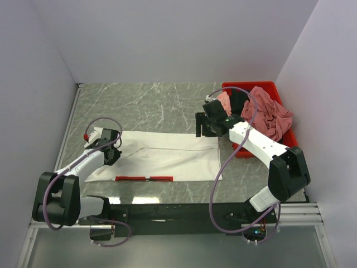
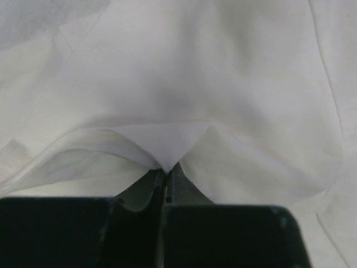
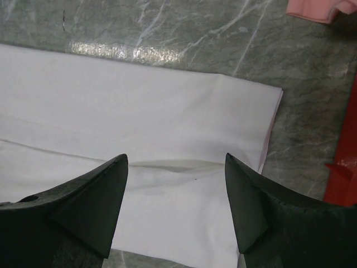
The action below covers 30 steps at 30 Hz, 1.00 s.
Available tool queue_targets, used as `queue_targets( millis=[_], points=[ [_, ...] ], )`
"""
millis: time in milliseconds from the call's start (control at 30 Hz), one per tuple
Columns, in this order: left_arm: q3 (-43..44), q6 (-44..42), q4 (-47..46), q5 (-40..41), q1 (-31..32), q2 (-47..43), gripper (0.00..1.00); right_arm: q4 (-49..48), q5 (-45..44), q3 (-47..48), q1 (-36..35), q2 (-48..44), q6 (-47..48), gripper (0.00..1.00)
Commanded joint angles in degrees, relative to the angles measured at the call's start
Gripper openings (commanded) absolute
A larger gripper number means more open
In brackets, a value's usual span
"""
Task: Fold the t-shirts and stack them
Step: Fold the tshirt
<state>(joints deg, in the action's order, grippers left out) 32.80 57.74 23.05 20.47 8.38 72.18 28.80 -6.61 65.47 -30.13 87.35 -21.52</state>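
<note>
Counter (image 1: 156, 100): we see the white t-shirt (image 1: 167, 159) spread flat.
Left hand (image 2: 165, 177): pinching its cloth, left end.
Right hand (image 3: 175, 162): gaping above its right edge.

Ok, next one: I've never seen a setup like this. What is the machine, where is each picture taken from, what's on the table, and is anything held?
Two robot arms are bolted at the near edge of a table. One picture looks down from above and behind them; the other two come from a camera on each wrist. A white t-shirt lies spread on the table, and a red bin holds pink shirts. The left gripper is shut, pinching a fold of the white t-shirt. The right gripper is open above the shirt's right edge, holding nothing.
</note>
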Motion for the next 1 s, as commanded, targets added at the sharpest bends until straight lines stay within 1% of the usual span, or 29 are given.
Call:
queue_targets(
  millis=[0, 133, 367, 633, 733, 967],
  points=[
    [3.06, -0.96, 0.15, 0.89, -0.21, 0.85, 0.01, 0.47, -1.91, 0.18, -0.28, -1.13, 0.34, 0.77],
    [4.29, -1.66, 2.26, -0.78, -0.21, -1.16, 0.01, 0.47, -1.65, 0.18, -0.28, -1.39, 0.42, 0.77],
    [5.78, -2.10, 7.71, -6.57, -0.12, -4.94, 0.01, 0.91, -1.47, 0.27, -0.28, -1.48, 0.34, 0.77],
    [5.26, -2.10, 10.88, -16.76, -0.21, -5.56, 0.01, 1.52, -1.04, 0.27, -0.28, -1.13, 0.51, 0.77],
    [5.61, -2.45, 11.93, -18.88, -0.21, -6.52, 0.01, 1.35, -0.69, 0.27, -0.28, -1.04, 0.60, 0.77],
    [7.19, -3.42, 15.09, -20.99, -0.21, -7.58, 0.01, 1.00, -0.24, -0.08, -0.19, -1.48, 0.60, 0.77]
  ],
)
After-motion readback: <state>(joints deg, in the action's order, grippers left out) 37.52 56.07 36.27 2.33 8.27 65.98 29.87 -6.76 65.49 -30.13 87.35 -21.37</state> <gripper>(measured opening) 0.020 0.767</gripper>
